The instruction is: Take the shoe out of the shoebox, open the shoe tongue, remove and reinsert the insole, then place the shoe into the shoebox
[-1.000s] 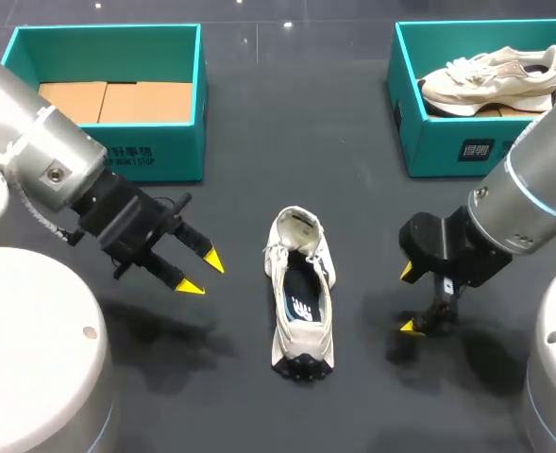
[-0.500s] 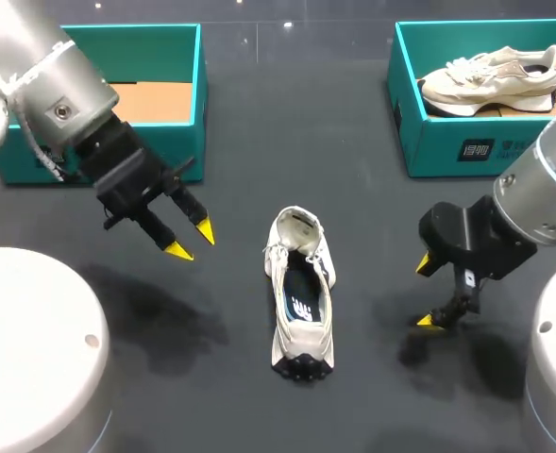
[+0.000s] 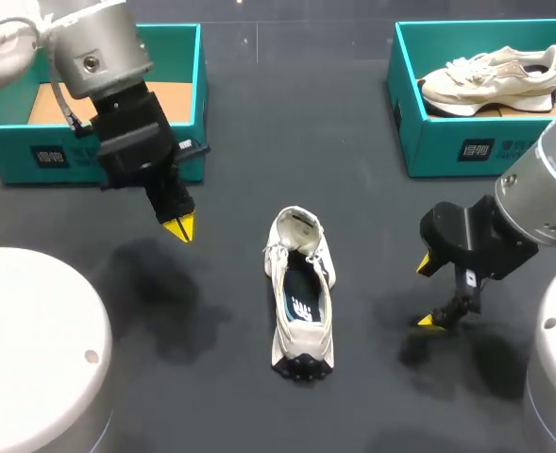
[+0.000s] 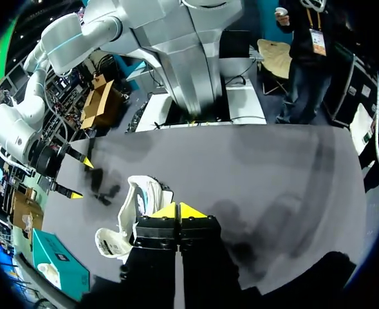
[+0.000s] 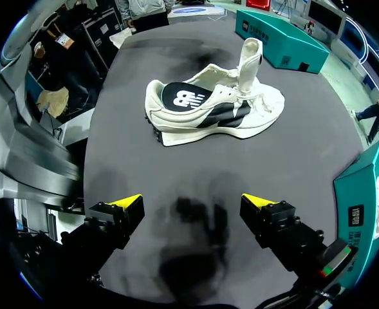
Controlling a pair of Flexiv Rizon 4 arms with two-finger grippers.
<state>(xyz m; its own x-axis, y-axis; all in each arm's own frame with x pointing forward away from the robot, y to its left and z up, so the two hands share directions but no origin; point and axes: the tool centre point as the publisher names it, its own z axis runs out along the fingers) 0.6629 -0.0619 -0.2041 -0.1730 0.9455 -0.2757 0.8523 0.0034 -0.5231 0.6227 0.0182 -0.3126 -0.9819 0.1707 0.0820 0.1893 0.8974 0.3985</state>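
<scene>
Standing at the far left of the dark desk (image 3: pixel 372 217), a teal shoebox (image 3: pixel 32 156) is open at the top, with brown cardboard lying inside. Just in front of its right corner hangs the left end effector (image 3: pixel 178 226), pointing down at the desk; the left wrist view shows its two yellow tips pressed together with nothing between them. Near the middle of the desk, well apart from both boxes, the task's shoe (image 3: pixel 301 293) stands upright on its sole, a cream sneaker with dark side panels. Its toe points toward the far side, its tongue is lifted up, and the dark insole (image 3: pixel 302 300) shows inside the opening. To the right of the shoe, apart from it, the right end effector (image 3: pixel 429 293) sits low over the desk with its fingers spread wide and empty, the shoe lying ahead of it in the right wrist view. At the far right, a second teal shoebox (image 3: pixel 447 146) holds another cream sneaker (image 3: pixel 490 80).
</scene>
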